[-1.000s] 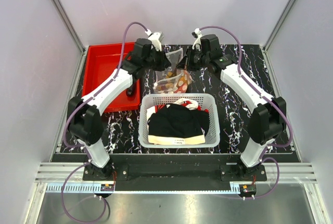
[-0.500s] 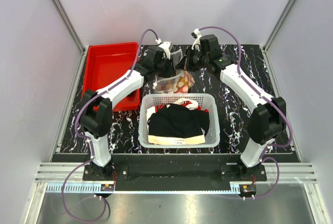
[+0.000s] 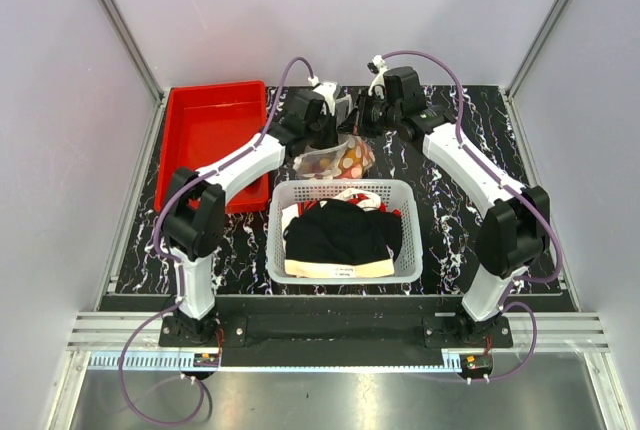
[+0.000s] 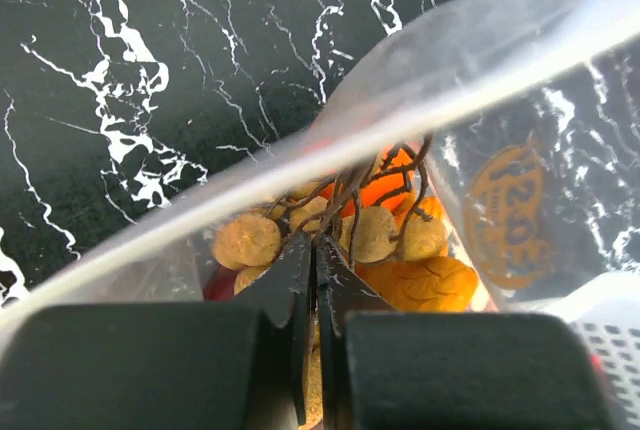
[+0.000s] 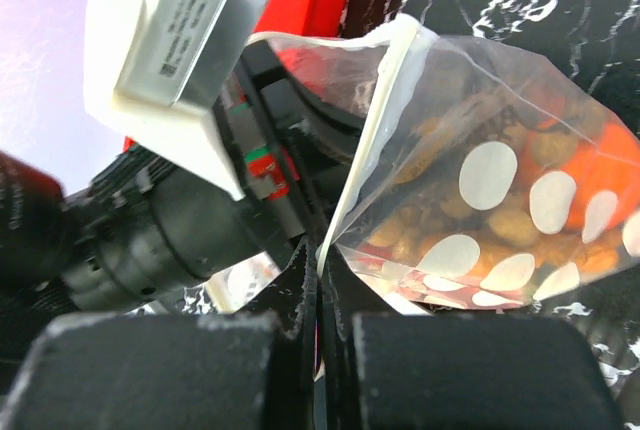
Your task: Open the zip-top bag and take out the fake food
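A: Our left gripper (image 4: 313, 250) has its jaws pressed together. Brown stems show right at the tips, so we read it as pinching a stem of the fake food inside the zip-top bag (image 4: 500, 70).

B: Our right gripper (image 5: 318, 260) is closed too, and the pale strip edge of the bag runs straight down into its tips. Only this one holds the bag's mouth.

A: What room do we have? The black marbled table (image 3: 450, 240) shows bare surface on the right, between the white mesh basket (image 3: 340, 187) and the right wall.

B: On the left, the red bin (image 3: 205, 135) takes the far corner. Our left arm passes over its near right corner.

A: The basket, full of black and white clothes (image 3: 338, 232), sits on the near side of the bag. Its far rim lies just beside the bag's lower end, and we cannot tell whether they touch.

B: So the bag hangs at the far middle of the table, beyond the basket and to the right of the bin. Our two wrists crowd very close together there.

A: Inside, the fake food (image 5: 500, 225) is gathered low. We see an orange piece (image 4: 425, 285) and tan balls (image 4: 247, 240), and pale round dots printed on the film.
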`<state>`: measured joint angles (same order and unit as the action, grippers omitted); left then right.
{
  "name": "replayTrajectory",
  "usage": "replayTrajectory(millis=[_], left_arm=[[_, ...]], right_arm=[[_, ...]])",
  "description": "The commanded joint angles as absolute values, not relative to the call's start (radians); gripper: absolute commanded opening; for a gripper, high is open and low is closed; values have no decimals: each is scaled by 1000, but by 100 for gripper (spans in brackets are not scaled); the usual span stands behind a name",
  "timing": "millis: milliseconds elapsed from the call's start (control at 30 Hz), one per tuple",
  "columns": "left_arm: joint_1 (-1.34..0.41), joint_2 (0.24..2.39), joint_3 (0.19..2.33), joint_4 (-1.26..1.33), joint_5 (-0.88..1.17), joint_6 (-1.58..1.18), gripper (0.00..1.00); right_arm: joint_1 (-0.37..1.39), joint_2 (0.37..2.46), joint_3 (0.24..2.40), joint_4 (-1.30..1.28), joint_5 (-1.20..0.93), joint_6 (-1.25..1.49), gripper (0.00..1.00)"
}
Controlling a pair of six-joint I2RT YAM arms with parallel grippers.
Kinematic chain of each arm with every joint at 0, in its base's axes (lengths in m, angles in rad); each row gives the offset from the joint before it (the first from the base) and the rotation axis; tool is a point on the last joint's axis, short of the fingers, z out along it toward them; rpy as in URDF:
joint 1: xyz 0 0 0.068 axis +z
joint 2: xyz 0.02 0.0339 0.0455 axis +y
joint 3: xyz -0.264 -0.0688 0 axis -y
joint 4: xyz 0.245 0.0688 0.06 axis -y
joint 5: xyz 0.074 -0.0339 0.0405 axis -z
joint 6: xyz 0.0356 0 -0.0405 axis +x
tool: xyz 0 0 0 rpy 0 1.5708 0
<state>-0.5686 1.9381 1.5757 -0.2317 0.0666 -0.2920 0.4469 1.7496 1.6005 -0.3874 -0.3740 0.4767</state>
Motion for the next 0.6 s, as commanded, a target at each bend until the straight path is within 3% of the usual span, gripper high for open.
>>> replayTrajectory(millis=[0,233,567], left_arm=[[-572,1913,1620,-181,71,-265,0],[-572,1770,1461,-106,81,-249,0],[-597,1644,1353,-32,146,-184,0]], right_arm=[[459,1698,1595,-341,-289,483,0],[450,1644,1531,-341,-69,532,0],[445,1666,1543,-336,-138,537,0]])
